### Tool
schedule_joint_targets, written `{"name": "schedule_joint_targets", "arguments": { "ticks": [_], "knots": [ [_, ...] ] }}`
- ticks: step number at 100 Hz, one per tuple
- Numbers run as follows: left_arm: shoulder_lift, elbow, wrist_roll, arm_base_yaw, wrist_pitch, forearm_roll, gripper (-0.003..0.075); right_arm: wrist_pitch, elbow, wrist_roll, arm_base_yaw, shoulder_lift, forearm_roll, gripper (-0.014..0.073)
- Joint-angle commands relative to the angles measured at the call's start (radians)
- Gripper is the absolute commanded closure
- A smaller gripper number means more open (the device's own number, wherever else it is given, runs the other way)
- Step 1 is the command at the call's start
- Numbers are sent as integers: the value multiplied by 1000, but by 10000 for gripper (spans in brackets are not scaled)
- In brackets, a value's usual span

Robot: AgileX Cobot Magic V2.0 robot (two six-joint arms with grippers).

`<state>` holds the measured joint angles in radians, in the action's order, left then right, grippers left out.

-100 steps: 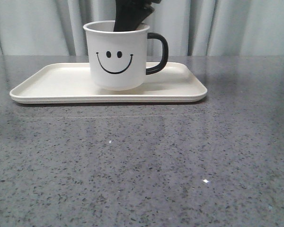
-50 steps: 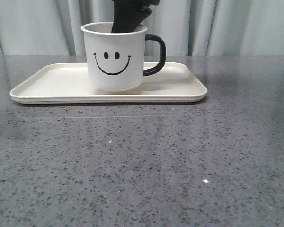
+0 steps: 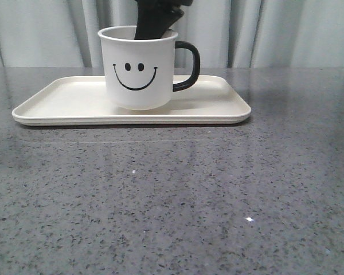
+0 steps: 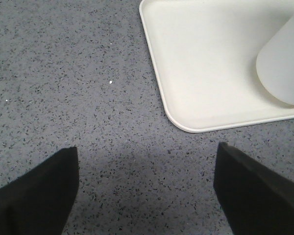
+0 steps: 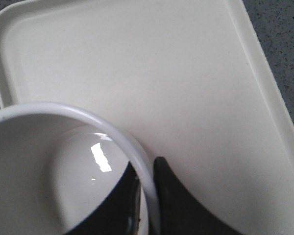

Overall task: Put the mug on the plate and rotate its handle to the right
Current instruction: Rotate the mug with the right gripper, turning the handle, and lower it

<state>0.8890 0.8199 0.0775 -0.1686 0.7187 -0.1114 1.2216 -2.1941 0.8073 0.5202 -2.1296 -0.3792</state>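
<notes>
On the grey speckled table (image 3: 178, 195) the plate (image 3: 63, 100) lies flat, long side across the front view. Mug (image 3: 139, 69) stands upright on the plate, about at its middle, smiley face toward the camera, handle (image 3: 188, 65) pointing right.

Right arm: descends from above behind the mug, its dark body entering the mug mouth in the front view. Right gripper (image 5: 146, 196) straddles the rim; in the right wrist view one finger sits inside the mug and the other outside, both pressed against the white wall, so the fingers pinch the mug rim between them.

Left arm: holds low over bare table off the plate's corner. Left gripper (image 4: 147, 188) shows two dark fingers (image 4: 34, 193) spread wide, with nothing between them but table. The mug wall appears at the edge of that view, well apart from the fingers.

Limits of view: upper right arm is cut off by the top of the front view. The gripper's fingertips inside the mug are hidden by the mug wall from the front. Whether the mug base rests fully on the plate or is slightly raised cannot be told; a thin shadow lies beneath it. The left arm does not appear in the front view.
</notes>
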Motion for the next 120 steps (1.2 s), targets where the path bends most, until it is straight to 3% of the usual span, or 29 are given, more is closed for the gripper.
{"name": "schedule_joint_targets", "arguments": {
  "ticks": [1, 110, 120],
  "knots": [
    [-11, 25, 6, 3, -65, -7, 166, -41, -32, 10, -5, 58, -37, 655],
    [-11, 25, 6, 3, -64, -9, 166, -54, -31, 10, -5, 20, -39, 655],
    [-11, 25, 6, 3, -64, -9, 166, -54, -31, 10, -5, 20, -39, 605]
  ]
}}
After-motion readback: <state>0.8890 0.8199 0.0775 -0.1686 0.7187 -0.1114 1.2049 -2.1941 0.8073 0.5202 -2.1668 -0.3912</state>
